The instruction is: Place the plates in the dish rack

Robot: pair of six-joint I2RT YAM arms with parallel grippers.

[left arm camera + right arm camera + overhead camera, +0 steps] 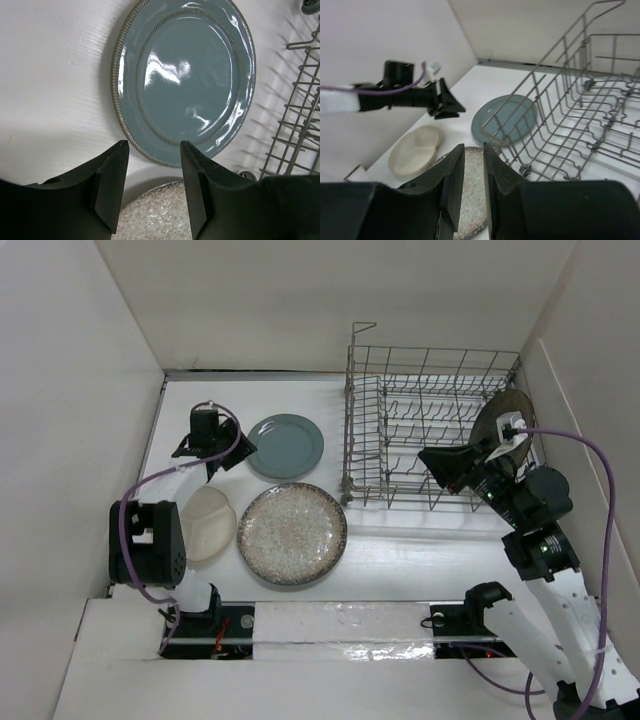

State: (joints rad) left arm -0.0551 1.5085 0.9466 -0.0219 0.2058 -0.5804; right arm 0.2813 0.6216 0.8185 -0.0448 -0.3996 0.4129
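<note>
The grey-blue plate [285,446] [185,80] lies flat on the table left of the wire dish rack [430,430] [580,100]. My left gripper [243,450] [152,150] hovers open at this plate's near-left rim, nothing between its fingers. The large speckled plate [292,534] [472,200] lies in front, with the cream plate [205,525] [415,150] to its left. A brown plate [497,412] stands upright at the rack's right end, partly hidden by my right wrist. My right gripper [428,462] [474,150] hangs over the rack's front edge, jaws narrowly apart and empty.
White walls close in the table on the left, back and right. The left arm [410,95] reaches over the table's left side. The rack's left side wall [390,490] stands between my right gripper and the flat plates.
</note>
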